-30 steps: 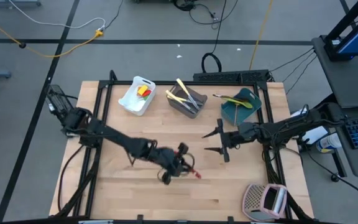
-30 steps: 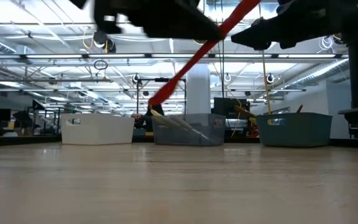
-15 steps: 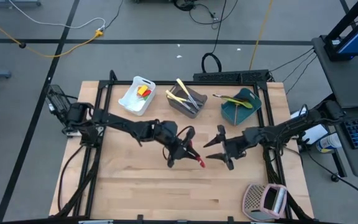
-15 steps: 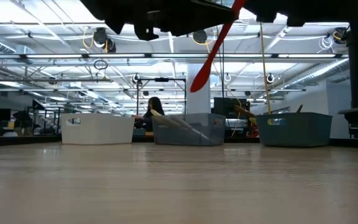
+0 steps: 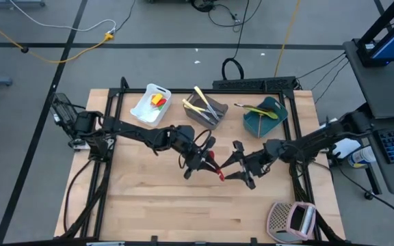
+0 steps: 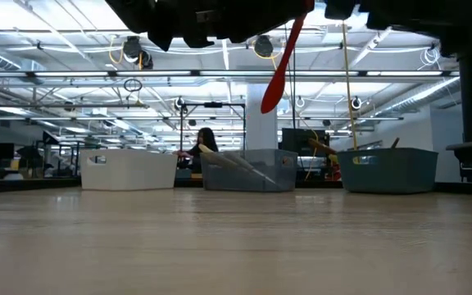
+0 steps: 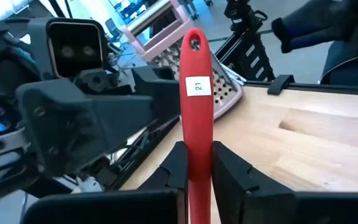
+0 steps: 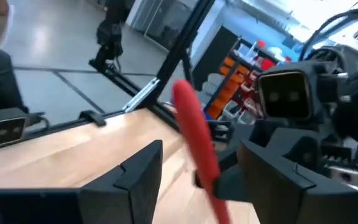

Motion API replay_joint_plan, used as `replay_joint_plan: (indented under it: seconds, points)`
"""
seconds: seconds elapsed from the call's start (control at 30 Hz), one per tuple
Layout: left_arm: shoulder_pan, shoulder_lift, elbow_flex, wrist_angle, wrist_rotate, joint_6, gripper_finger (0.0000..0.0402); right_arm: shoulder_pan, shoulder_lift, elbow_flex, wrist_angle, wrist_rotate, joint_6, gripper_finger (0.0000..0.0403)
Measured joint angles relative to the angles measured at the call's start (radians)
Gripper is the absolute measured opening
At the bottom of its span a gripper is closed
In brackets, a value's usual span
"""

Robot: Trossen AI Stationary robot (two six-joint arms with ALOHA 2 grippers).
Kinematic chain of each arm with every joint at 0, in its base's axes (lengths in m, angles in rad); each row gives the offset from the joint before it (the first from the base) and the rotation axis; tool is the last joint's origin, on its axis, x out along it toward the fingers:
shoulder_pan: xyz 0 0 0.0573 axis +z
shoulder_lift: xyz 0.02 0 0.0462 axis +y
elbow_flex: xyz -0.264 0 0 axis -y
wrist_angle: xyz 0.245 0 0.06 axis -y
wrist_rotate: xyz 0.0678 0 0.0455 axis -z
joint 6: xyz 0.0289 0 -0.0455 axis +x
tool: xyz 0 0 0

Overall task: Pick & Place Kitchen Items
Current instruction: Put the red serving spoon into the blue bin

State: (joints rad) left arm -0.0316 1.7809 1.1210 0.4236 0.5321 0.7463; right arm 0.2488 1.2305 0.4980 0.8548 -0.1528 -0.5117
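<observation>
You have two arms over the table (image 5: pixel 149 205). Three tubs line the far edge: one white tub (image 5: pixel 150 104), one grey tub (image 5: pixel 206 109), one teal tub (image 5: pixel 265 115). One red utensil (image 5: pixel 213 169) is in the air mid-table. One pink-sided grater (image 5: pixel 291 220) sits at the near right corner.

A wooden table (image 5: pixel 149 205) carries three tubs (image 5: pixel 150 106) and a grater (image 5: pixel 291 220).

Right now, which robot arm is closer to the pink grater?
The right. The right gripper hangs over mid-table, jaws open around the red utensil, diagonally across from the corner where the grater lies; the left gripper, clamping that utensil, sits farther.
</observation>
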Motion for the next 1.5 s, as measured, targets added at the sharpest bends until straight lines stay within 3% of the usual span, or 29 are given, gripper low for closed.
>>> replay_joint_plan:
  seconds: [0.17,0.4,0.8,1.0,1.13,1.33,1.5]
  points:
    - [-0.001,0.0,0.0,-0.003,0.0,-0.037,0.0036,-0.033,0.089,0.047,0.07,-0.105,0.032,0.0201]
    - [-0.001,0.0,0.0,-0.006,-0.001,-0.017,0.0038,-0.033,0.159,0.086,0.073,-0.109,-0.012,0.0187]
    - [-0.001,0.0,0.0,-0.01,0.016,-0.022,0.0039,-0.032,0.158,0.085,0.078,-0.106,-0.019,0.0041]
    - [-0.001,0.0,0.0,-0.01,0.017,-0.04,0.0039,-0.032,0.158,0.085,0.077,-0.105,-0.004,0.0039]
    - [-0.003,0.0,0.0,-0.012,0.017,-0.135,0.0044,-0.031,0.155,0.085,0.059,-0.08,0.039,0.0039]
    - [-0.018,0.0,0.0,-0.019,-0.064,-0.33,0.0091,-0.031,0.112,0.085,-0.049,-0.03,0.087,0.0039]
    - [-0.037,0.0,0.0,-0.058,-0.249,-0.374,0.014,-0.029,0.058,0.083,-0.16,-0.014,0.127,0.0043]
